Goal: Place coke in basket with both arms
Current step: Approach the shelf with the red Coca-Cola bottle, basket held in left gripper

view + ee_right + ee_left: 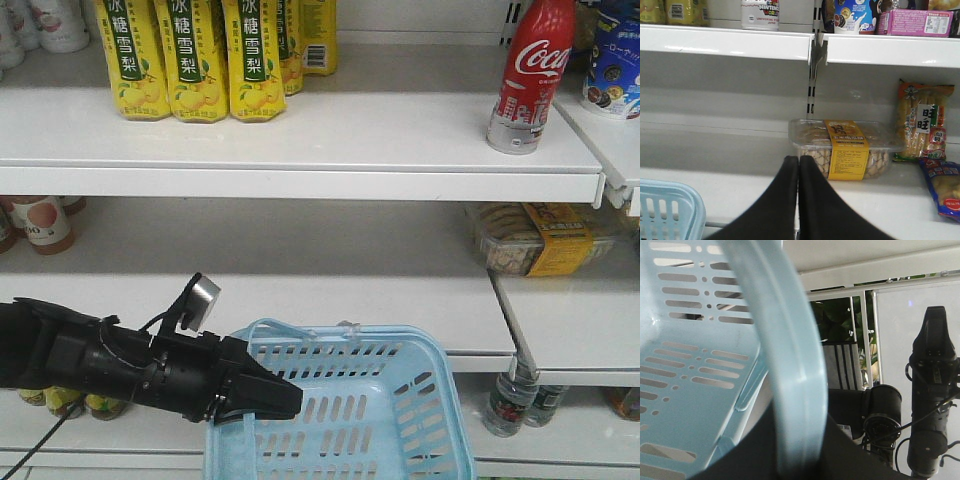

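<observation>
Coke, slim red contour bottle (530,75), stands upright a shelf (300,135) above our right gripper (799,165), jaws together; left gripper (283,399) clamps light blue slotted plastic basket (420,400).

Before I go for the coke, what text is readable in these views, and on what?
"Coca", white script, the rest curving out of sight: coke
"冰糖雪梨": yellow bottles
"UNIVERSAL" and "JAPAN": white can
"旺旺": snack packet
Yellow label on the clear biscuit box: too small to read
basket: no text
</observation>
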Robot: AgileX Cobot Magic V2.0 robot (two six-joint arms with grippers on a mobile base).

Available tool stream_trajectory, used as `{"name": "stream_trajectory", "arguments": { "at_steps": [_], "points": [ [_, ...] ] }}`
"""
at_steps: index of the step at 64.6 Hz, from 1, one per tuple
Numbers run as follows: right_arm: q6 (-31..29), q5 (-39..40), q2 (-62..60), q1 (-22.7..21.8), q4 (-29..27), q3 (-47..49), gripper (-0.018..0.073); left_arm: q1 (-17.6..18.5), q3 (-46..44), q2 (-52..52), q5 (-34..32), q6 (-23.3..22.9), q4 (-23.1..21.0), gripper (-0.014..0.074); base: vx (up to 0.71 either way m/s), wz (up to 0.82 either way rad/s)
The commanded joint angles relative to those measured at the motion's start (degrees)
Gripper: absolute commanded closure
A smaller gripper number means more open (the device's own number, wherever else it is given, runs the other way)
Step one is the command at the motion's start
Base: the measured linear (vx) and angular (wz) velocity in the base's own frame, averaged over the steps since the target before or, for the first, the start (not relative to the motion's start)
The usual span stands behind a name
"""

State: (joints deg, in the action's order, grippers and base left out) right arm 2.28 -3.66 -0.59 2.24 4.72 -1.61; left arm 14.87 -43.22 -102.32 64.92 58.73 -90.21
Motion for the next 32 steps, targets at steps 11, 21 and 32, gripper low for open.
{"name": "stream_trajectory", "arguments": {
  "at_steps": [11,21,32],
  "points": [
    [-0.23,4.09,-1.05,-0.42,0.42,-0.63,0.0568,0.15,-1.07,2.84,5.1,0.58,-3.89,0.0602,0.04,0.01],
    [-0.23,4.09,-1.05,-0.42,0.42,-0.63,0.0568,0.15,-1.07,2.84,5.1,0.58,-3.89,0.0602,0.04,0.0],
    [-0.23,4.09,-1.05,-0.42,0.42,-0.63,0.0568,0.15,-1.07,2.84,5.1,0.58,-3.89,0.0602,0.03,0.0]
  ]
}}
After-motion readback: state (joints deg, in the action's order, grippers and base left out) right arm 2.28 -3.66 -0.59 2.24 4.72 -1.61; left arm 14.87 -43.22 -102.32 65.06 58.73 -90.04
